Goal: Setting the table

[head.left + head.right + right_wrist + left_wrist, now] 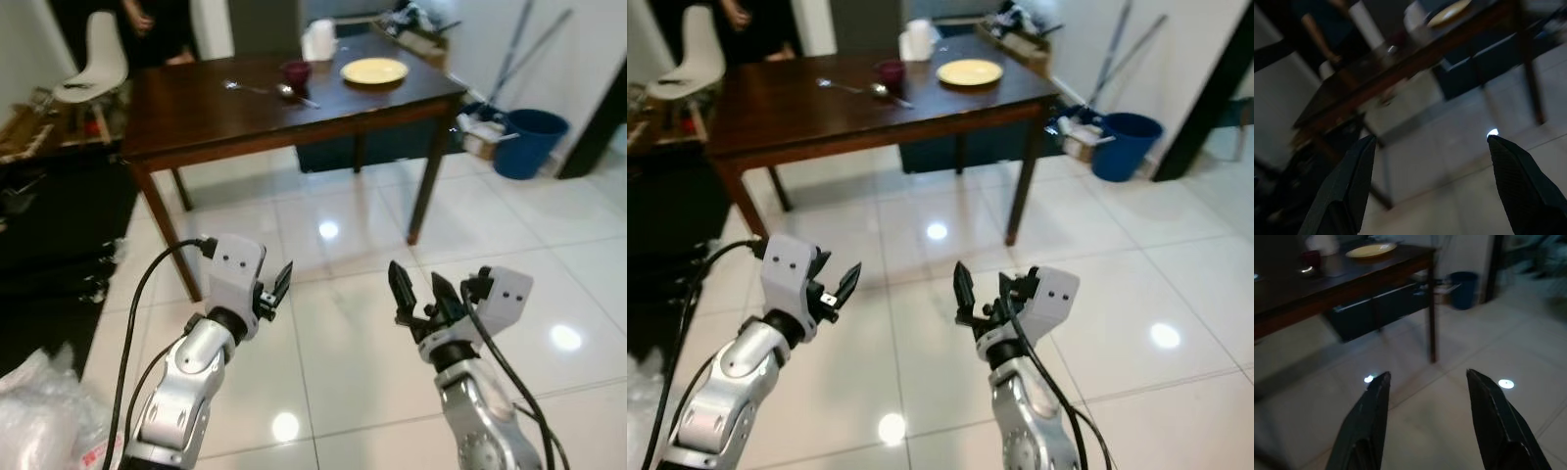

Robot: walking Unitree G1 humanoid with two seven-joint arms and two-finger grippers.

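A dark wooden table stands ahead across the white tiled floor. On the table lie a yellow plate, a maroon cup, a white container and two spoons. Both arms are raised in front of me over the floor, well short of the table. My left gripper is open with nothing between its fingers. My right gripper is also open and empty, its fingers pointing toward the table.
A white chair and a person are behind the table's left end. Low dark furniture with clutter lines the left. A blue bucket and poles stand at the right. A plastic bag lies at my lower left.
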